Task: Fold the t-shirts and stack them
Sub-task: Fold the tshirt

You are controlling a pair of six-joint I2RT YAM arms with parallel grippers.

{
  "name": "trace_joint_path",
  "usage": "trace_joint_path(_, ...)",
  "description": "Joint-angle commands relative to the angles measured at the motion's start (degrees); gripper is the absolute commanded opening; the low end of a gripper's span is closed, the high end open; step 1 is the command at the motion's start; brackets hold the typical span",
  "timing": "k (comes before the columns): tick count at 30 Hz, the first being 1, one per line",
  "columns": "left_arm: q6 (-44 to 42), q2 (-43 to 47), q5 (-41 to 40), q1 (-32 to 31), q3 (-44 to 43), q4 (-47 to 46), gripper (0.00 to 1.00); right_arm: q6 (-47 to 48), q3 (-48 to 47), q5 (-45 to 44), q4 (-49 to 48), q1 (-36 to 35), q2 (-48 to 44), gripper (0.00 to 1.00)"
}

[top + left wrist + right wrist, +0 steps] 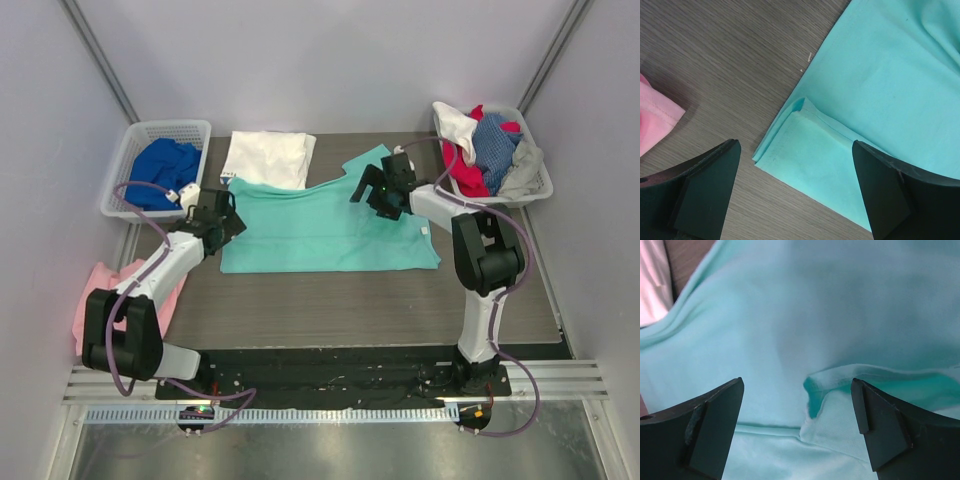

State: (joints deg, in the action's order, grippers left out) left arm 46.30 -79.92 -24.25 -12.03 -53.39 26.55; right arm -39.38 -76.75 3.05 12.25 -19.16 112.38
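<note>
Bright, even light from above, shadows soft and faint. Top view sharp. Left wrist view crisp (table (pixel 715 60) grain clear); right wrist view soft, mint-green t-shirt (pixel 840 315) blurred

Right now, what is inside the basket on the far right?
Crumpled garments: white shirt, red shirt, blue shirt, grey shirt. The floor of the basket is covered.

The mint-green tee (pixel 880 100) and pink cloth (pixel 652 117) both run off-frame (left wrist view).
</note>
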Motion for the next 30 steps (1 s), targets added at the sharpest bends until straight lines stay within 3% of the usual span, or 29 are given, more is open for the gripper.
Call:
trace_joint_path(1, -0.4, 2.8, -1.7, -0.2, -0.9, 0.5, 1.0, 0.7, -8.1, -0.5, -2.5, -0.3, 2.3, 0.98)
trace_joint_path(10, -1.0, 5.7, -2.6, -0.2, 0.1, 1.8, 1.0, 2.7, -19.2, -1.4, 0.7, -0.4, 5.9, 0.98)
trace_joint_path(30, -0.5, 8.4, -1.2, -0.2, 2.8, 1.0, 1.0, 1.6, 0.5, 0.5, 4.4, -1.6, -8.8, 0.98)
